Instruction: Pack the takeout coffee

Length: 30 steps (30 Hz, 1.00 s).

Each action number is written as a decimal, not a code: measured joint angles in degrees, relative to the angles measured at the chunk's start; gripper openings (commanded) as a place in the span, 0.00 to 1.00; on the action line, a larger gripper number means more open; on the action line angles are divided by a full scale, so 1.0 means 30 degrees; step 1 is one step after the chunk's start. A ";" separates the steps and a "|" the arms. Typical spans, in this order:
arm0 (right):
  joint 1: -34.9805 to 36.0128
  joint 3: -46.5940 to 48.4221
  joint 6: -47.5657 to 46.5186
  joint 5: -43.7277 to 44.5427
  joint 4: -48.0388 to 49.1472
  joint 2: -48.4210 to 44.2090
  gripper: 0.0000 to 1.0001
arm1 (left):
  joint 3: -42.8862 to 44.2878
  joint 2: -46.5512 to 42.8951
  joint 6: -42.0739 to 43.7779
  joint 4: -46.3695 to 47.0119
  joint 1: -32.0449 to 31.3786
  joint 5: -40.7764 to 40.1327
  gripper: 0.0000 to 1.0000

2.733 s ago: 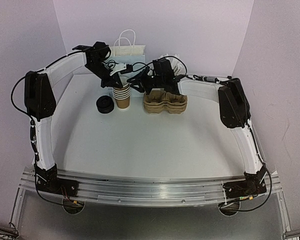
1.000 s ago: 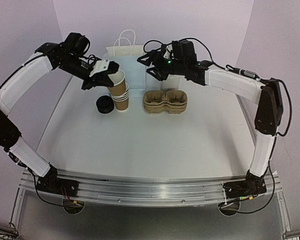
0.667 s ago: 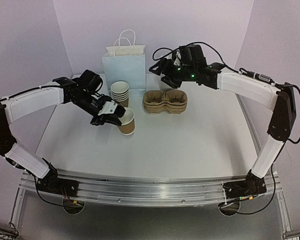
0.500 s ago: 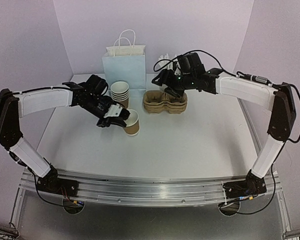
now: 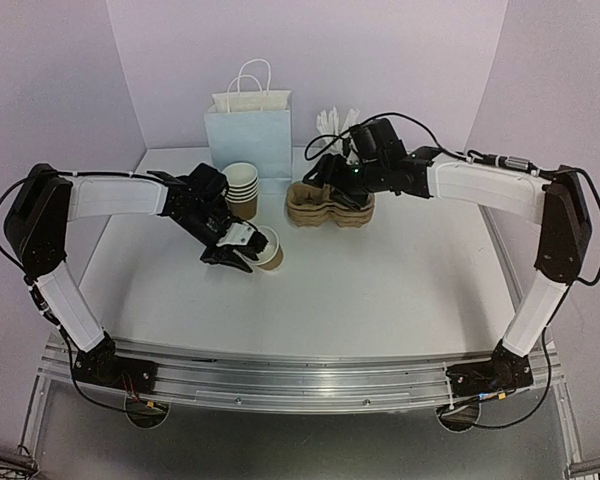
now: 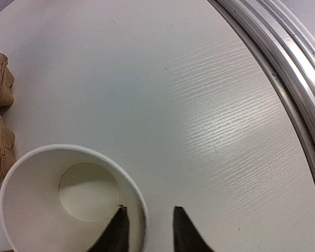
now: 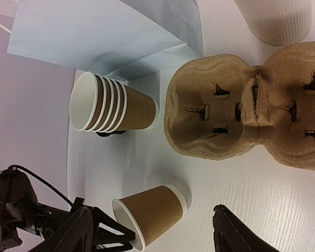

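Broadly, the white desk [image 5: 380, 290] carries everything. Beyond the left gripper [image 5: 250, 255], against the back wall, stands a pale blue paper bag [image 5: 248, 140] with white handles. Directly under the right gripper [image 5: 323, 180], and to the right of the left one, sits a nested pile of brown pulp cup carriers [image 5: 330, 208] with 2 wells. A stack of brown paper cups [image 5: 242, 183] stands between the left gripper and the bag, close to that arm's wrist. Nothing lies between the cup and the carriers.

The takeout cup [image 5: 270, 250] stands on the desk at the left gripper's tips, nearer the front edge than the stack, with no lid on it. That gripper is only narrowly parted and straddles the cup's rim: 1 finger [image 6: 118, 233] is inside against the wall, while the other is outside with a sliver of desk showing between it and the rim. So it brackets the wall loosely and does not pinch it. The right gripper [image 7: 152, 210] is spread wide and holds nothing, hanging above the carriers.

The left wrist view alone shows the cup's white, empty inside. The right wrist view shows a white ribbed thing [image 7: 275, 21] past the carriers, cut off by the frame. It also shows a small dark shape [image 7: 109, 134] behind the stack; I cannot tell what that is. From overhead the left arm hides it.
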 measured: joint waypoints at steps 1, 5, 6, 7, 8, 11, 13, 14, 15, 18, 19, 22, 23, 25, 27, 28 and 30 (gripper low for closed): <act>0.0020 -0.0021 0.0000 0.0012 0.0003 0.0000 0.74 | 0.0218 0.0049 -0.0013 -0.0402 0.0000 -0.0017 0.62; 0.0049 -0.0063 -0.0007 0.0081 -0.0002 -0.0007 0.74 | 0.1631 0.0047 -0.0314 -0.2090 0.0000 0.0038 0.74; 0.0049 -0.0063 -0.0007 0.0089 0.0003 -0.0007 0.74 | 0.2088 0.0027 -0.0576 -0.2364 0.0000 0.0048 0.76; 0.0049 -0.0063 -0.0007 0.0096 0.0003 -0.0007 0.74 | 0.2462 -0.0015 -0.0764 -0.2514 0.0000 0.0048 0.77; 0.0049 -0.0063 -0.0007 0.0101 0.0003 -0.0007 0.74 | 0.2809 -0.0088 -0.1029 -0.2615 0.0000 0.0039 0.78; 0.0049 -0.0056 -0.0014 0.0094 0.0003 -0.0007 0.74 | 0.3456 -0.0712 -0.1787 -0.2979 0.0013 -0.0014 0.79; 0.0054 -0.0021 -0.0022 0.0061 0.0003 -0.0007 0.74 | 0.3639 -0.1435 -0.2267 -0.3353 0.0125 -0.0020 0.76; 0.0057 0.0005 -0.0022 0.0046 0.0000 -0.0007 0.74 | 0.3715 -0.1856 -0.2636 -0.3559 0.0253 0.0016 0.74; 0.0057 0.0044 -0.0022 0.0040 -0.0002 -0.0007 0.74 | 0.3786 -0.2297 -0.3057 -0.3769 0.0469 0.0067 0.72; 0.0057 0.0150 -0.0016 0.0035 0.0004 -0.0007 0.73 | 0.4303 -0.3351 -0.5003 -0.4512 0.2364 0.0728 0.65; 0.0057 0.0154 -0.0020 0.0035 0.0008 -0.0007 0.73 | 0.4608 -0.3500 -0.5550 -0.4680 0.3365 0.0920 0.63; 0.0064 0.0156 -0.0022 0.0042 0.0006 -0.0007 0.73 | 0.5483 -0.3645 -0.7539 -0.4879 0.6805 0.1199 0.56; 0.0064 0.0156 -0.0022 0.0042 0.0017 -0.0007 0.73 | 0.5609 -0.3645 -0.8267 -0.4763 0.7942 0.1168 0.54; 0.0071 0.0156 -0.0022 0.0027 0.0006 -0.0007 0.73 | 0.5556 -0.3624 -1.0030 -0.4387 0.9402 0.0574 0.53; 0.0071 0.0194 -0.0024 -0.0030 -0.0003 -0.0004 0.73 | 0.5449 -0.3427 -1.2082 -0.3411 1.0069 -0.0609 0.58; 0.0071 0.0231 -0.0035 -0.0056 0.0002 0.0012 0.73 | 0.5449 -0.3216 -1.2809 -0.2931 1.0101 -0.1136 0.60; 0.0078 0.0375 -0.0049 -0.0099 0.0009 0.0086 0.73 | 0.5804 -0.2227 -1.4157 -0.2126 1.0000 -0.2236 0.64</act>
